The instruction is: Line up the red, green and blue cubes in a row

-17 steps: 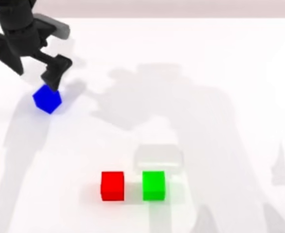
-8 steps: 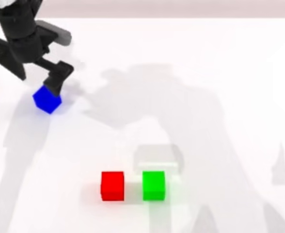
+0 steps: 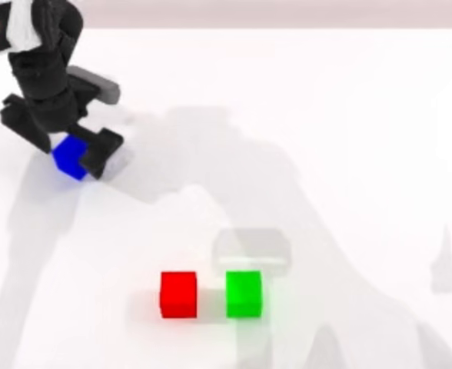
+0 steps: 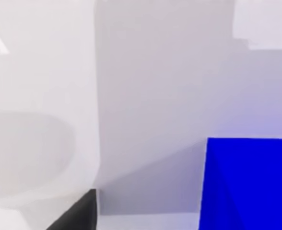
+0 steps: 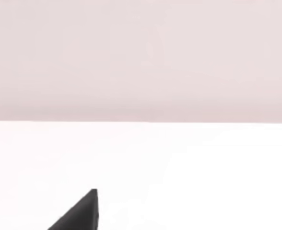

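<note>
The blue cube (image 3: 69, 157) sits on the white table at the far left. My left gripper (image 3: 66, 146) is down over it and open, with one dark finger on each side of the cube and not pressing it. In the left wrist view the blue cube (image 4: 249, 184) fills one corner, with a gap between it and a dark fingertip (image 4: 81, 213). The red cube (image 3: 178, 293) and the green cube (image 3: 244, 293) stand side by side near the front middle, a small gap between them. My right arm is out of the top view; its wrist view shows one dark fingertip (image 5: 83, 213) over bare table.
A pale translucent block shape (image 3: 251, 247) lies just behind the green cube. The table's back edge (image 3: 287, 28) runs along the top. Arm shadows fall across the middle.
My left gripper has come down and a little forward, from just behind the blue cube to straddling it. None of the three cubes has moved.
</note>
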Motion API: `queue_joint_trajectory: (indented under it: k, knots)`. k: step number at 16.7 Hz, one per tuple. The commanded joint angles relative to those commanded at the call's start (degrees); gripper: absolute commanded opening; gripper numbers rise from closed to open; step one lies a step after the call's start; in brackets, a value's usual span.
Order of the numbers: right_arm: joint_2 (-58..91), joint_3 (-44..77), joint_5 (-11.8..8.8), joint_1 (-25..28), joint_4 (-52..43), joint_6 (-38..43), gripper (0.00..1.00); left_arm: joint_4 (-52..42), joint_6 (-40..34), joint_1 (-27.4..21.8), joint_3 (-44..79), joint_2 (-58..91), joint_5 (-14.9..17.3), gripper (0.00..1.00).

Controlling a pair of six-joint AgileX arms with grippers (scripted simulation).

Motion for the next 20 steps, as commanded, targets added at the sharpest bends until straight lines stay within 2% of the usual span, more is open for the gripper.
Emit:
queue_joint_trajectory:
  k: [2, 15, 20]
  knots:
    - [0.0, 0.0, 0.0, 0.0, 0.0, 0.0, 1.0, 0.0, 0.0, 0.0, 0.0, 0.0, 0.0, 1.0]
    - [0.0, 0.0, 0.0, 0.0, 0.0, 0.0, 1.0, 0.0, 0.0, 0.0, 0.0, 0.0, 0.0, 0.02]
    - [0.0, 0.0, 0.0, 0.0, 0.0, 0.0, 1.0, 0.0, 0.0, 0.0, 0.0, 0.0, 0.0, 0.0]
